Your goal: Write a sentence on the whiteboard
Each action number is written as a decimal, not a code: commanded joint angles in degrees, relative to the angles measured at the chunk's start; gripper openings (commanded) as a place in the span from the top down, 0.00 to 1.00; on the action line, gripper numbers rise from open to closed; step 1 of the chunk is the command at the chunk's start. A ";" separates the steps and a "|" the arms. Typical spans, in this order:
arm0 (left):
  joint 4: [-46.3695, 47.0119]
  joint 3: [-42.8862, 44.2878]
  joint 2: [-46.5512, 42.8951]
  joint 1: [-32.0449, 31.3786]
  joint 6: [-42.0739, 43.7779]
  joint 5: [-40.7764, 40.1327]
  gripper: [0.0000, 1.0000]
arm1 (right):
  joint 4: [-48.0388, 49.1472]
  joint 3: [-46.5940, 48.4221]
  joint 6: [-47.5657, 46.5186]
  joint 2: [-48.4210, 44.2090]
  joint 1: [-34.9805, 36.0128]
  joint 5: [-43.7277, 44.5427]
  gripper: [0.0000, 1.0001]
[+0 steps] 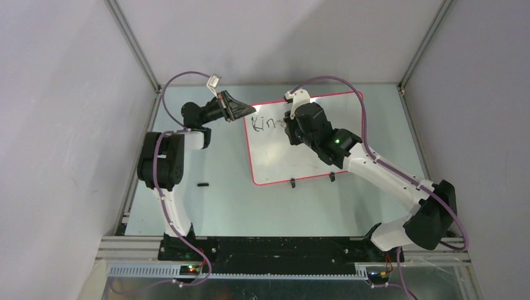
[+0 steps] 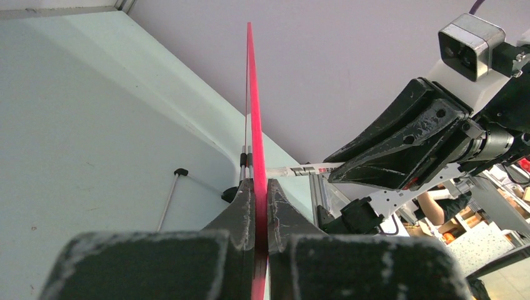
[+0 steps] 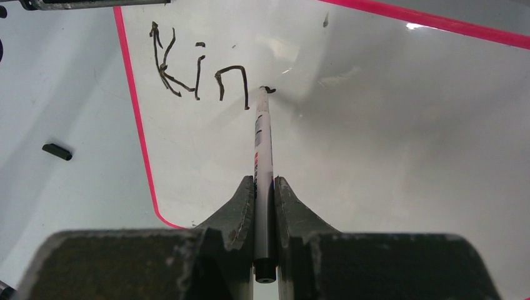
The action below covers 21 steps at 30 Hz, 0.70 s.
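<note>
Right gripper point(image 3: 264, 182) is nearest the lens, clenched on the marker point(image 3: 263, 134) close to its back end; most of the barrel sticks out ahead of the jaws, tip down on the board point(image 3: 387, 162) just right of the "n"; sentence point(image 3: 197, 69) reads "Kin" so far, near the board's top-left corner, with a small start of the next letter at the tip. Left gripper point(image 2: 260, 187) is pinched on the board's red edge, at the far-left corner in the top view; board is raised off the table point(image 1: 250, 209) between your arms, clip feet point(image 1: 292, 183) on its near edge.

Risks you should watch: the long overhang means side load on the tip can twist the marker in the jaws; strokes then skew, or the tip lifts and leaves gaps. Press too hard and the board can pivot about the left pinch, since that is a thin edge grip at one corner; letters drift if it does. Your right wrist works just beside fresh ink; a low pass back could smear "Kin". Letters look large against the board's width; you may run short of room on the line. Cap point(image 3: 57, 151), or what looks like one, lies loose on the table left of the board; well apart, low concern.
</note>
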 commanded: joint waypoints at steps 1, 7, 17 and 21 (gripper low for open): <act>5.66 0.85 -1.09 -0.66 -0.95 0.44 1.00 | 0.49 2.63 -0.57 0.62 -0.18 -0.86 1.00; 5.73 0.84 -1.11 -0.65 -1.02 0.45 1.00 | -0.72 2.64 -0.56 0.67 -0.21 -1.53 1.00; 5.90 0.76 -1.06 -0.63 -1.14 0.39 1.00 | -3.84 2.61 -0.37 0.56 -0.10 -0.50 1.00; 5.94 0.75 -1.06 -0.62 -1.12 0.37 1.00 | -4.73 2.57 -0.45 0.14 -0.07 0.77 1.00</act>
